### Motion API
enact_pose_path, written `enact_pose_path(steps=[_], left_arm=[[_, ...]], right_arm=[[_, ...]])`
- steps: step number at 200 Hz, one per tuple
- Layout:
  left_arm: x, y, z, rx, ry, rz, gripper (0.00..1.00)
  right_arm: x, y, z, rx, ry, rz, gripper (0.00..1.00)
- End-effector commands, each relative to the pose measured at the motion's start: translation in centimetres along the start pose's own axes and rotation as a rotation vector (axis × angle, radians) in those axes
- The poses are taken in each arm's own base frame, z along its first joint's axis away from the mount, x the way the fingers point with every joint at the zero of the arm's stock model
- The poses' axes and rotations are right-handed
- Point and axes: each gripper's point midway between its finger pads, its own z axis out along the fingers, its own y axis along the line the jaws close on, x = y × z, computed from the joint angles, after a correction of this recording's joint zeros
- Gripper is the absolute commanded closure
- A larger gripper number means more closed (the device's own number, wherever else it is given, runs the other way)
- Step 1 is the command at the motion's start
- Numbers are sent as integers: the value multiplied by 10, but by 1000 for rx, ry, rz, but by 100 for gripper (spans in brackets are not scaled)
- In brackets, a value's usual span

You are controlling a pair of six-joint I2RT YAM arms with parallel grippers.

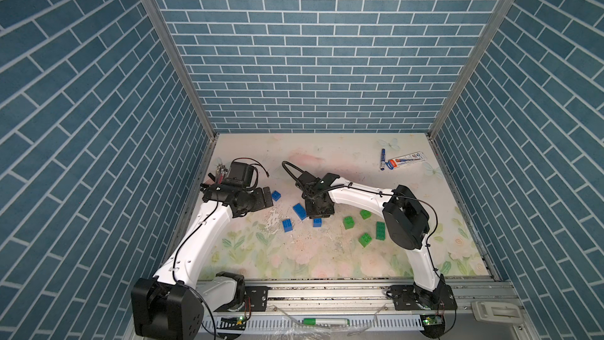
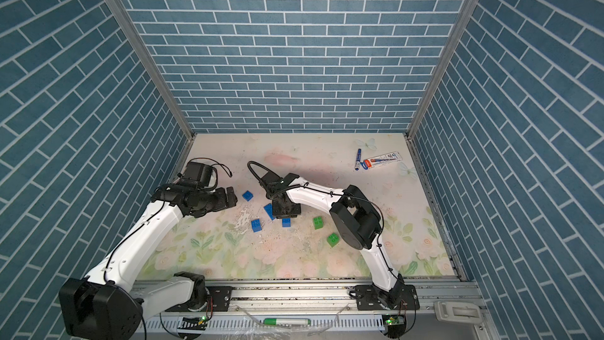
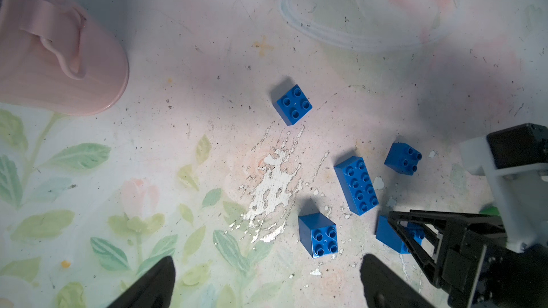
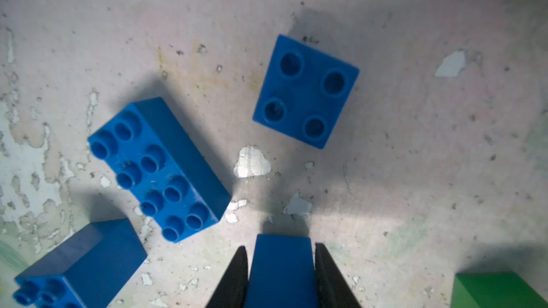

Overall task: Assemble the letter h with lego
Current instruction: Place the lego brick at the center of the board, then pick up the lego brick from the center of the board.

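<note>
Several blue lego bricks lie left of centre on the floral mat: a square one, a long one and another square one. My right gripper points down and is shut on a square blue brick, at or just above the mat. Just beyond its jaws lie the long brick and a further square blue brick. Green bricks sit to the right, near the right arm's elbow. My left gripper hovers open and empty, with a square blue brick just ahead of it.
A pink cup stands at the back left beside the left wrist. A blue marker pen and its box lie at the back right. Brick-patterned walls close in three sides. A metal rail runs along the front.
</note>
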Motion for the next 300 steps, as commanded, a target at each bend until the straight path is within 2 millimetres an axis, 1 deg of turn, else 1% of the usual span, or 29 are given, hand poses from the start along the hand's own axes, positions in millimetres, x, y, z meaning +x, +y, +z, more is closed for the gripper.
enact_pose_path(steps=[1, 31, 51, 62, 77, 92, 103, 123, 150, 156, 158, 162, 180, 193, 212, 219, 235, 260, 279, 300], left_arm=[[4, 3, 5, -3, 22, 7, 1], [4, 3, 6, -2, 24, 7, 1], [5, 2, 5, 1, 24, 8, 1], [4, 2, 4, 2, 22, 8, 1], [1, 6, -1, -19, 0, 8, 1], [-4, 11, -10, -43, -47, 0, 1], [-5, 15, -17, -60, -83, -9, 1], [-6, 24, -30, -89, -135, -36, 1], [4, 37, -39, -101, -155, -85, 1], [7, 39, -40, -103, -159, -93, 1], [8, 40, -41, -103, -160, -95, 1], [9, 41, -42, -104, -162, -102, 1], [14, 43, -47, -98, -174, -120, 1], [18, 44, -51, -94, -176, -138, 1], [25, 44, -52, -73, -173, -162, 1], [27, 44, -52, -67, -170, -174, 1], [32, 42, -50, -47, -162, -190, 1], [34, 42, -49, -41, -162, -199, 1], [35, 43, -48, -43, -159, -203, 1], [35, 44, -48, -48, -160, -204, 1]], right_arm=[[4, -9, 6, 50, 32, -19, 67], [4, -8, 5, 49, 40, -32, 53], [1, -6, -1, 49, 39, -50, 46], [-3, -7, -9, 55, 27, -66, 45], [-15, -8, -27, 56, -19, -90, 45], [-23, 2, -42, -4, -52, -141, 44], [-24, 11, -49, -47, -48, -190, 44], [-22, 24, -52, -104, -19, -279, 44], [-19, 37, -48, -141, 29, -402, 44], [-22, 39, -52, -143, 21, -422, 44], [-21, 38, -43, -131, 37, -427, 44], [-22, 37, -38, -122, 45, -435, 45], [-25, 40, -30, -108, 54, -477, 47], [-28, 36, -24, -74, 66, -496, 48], [-25, 34, -14, -52, 89, -524, 48], [-27, 30, -10, -22, 84, -533, 48], [-28, 26, -5, 13, 84, -547, 48], [-30, 23, 1, 40, 77, -556, 48], [-27, 28, 6, 25, 89, -558, 48], [-27, 34, 6, 30, 76, -572, 48]])
